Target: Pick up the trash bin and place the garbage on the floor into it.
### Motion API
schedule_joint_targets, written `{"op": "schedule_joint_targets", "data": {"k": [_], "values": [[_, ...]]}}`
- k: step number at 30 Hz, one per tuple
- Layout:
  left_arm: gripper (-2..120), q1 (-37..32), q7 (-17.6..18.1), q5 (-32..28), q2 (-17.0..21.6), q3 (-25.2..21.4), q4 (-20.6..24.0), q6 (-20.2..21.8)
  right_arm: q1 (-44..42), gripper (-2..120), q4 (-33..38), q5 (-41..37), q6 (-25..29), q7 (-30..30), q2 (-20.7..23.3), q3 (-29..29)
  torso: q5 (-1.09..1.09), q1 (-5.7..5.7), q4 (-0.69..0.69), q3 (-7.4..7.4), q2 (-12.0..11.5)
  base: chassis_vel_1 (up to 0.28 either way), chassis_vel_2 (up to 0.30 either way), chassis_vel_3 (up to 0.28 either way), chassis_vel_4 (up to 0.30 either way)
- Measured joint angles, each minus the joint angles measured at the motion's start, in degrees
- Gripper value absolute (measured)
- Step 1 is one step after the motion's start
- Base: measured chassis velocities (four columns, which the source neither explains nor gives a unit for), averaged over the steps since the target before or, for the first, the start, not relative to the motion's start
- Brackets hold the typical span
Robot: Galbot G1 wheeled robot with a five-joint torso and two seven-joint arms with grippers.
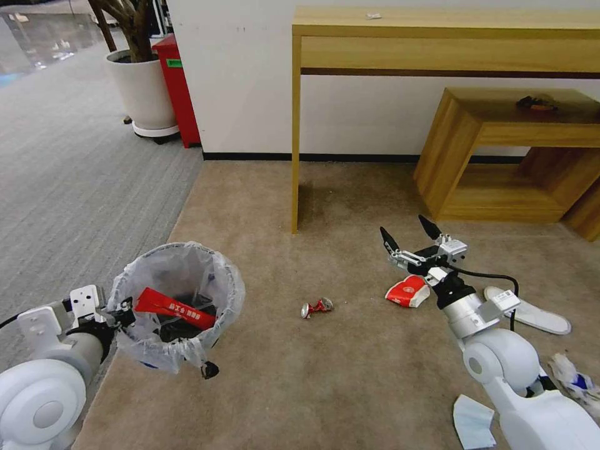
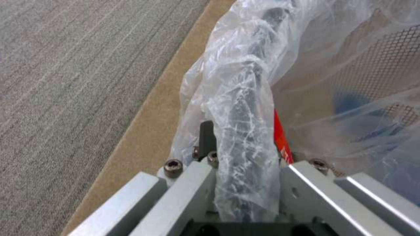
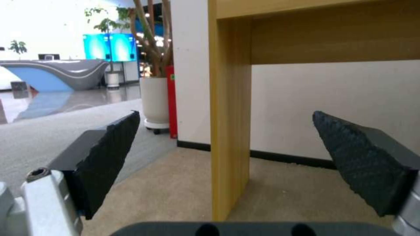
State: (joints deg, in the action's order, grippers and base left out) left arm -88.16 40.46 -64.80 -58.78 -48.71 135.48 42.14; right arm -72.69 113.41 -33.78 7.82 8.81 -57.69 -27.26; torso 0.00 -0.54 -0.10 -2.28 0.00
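My left gripper (image 1: 127, 310) is shut on the left rim of the trash bin (image 1: 187, 262), a small black bin with a crinkly white bag, and holds it above the floor (image 1: 350, 381). In the left wrist view the left gripper (image 2: 245, 154) clamps the bag-covered rim (image 2: 245, 98). A red wrapper (image 1: 175, 309) lies inside the bin. Loose garbage lies on the beige carpet: a crushed red can (image 1: 317, 307), a red paper cup (image 1: 407, 291), a white slipper (image 1: 528, 311) and crumpled paper (image 1: 572, 377). My right gripper (image 1: 406, 227) hovers open just beyond the cup; in the right wrist view the right gripper (image 3: 227, 131) holds nothing.
A tall wooden table (image 1: 437, 37) stands ahead, its leg (image 1: 295, 137) on the carpet, with a low wooden shelf (image 1: 512, 156) to its right. Grey ribbed carpet (image 1: 75, 181), a white planter (image 1: 142, 87) and a red box (image 1: 178, 87) lie to the left. A pale paper (image 1: 472, 422) lies beside my right arm.
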Motion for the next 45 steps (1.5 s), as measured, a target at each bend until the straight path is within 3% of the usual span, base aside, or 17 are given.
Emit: {"op": "schedule_joint_targets", "data": {"k": [45], "values": [[0, -0.41, -0.11, 0.19, 0.11, 0.14, 0.56, 0.00, -0.75, 100, 0.46, 0.16, 0.34, -0.22, -0.19, -0.06, 0.00, 0.00, 0.00, 0.01, 0.00, -0.005, 0.134, 0.004, -0.133]]}}
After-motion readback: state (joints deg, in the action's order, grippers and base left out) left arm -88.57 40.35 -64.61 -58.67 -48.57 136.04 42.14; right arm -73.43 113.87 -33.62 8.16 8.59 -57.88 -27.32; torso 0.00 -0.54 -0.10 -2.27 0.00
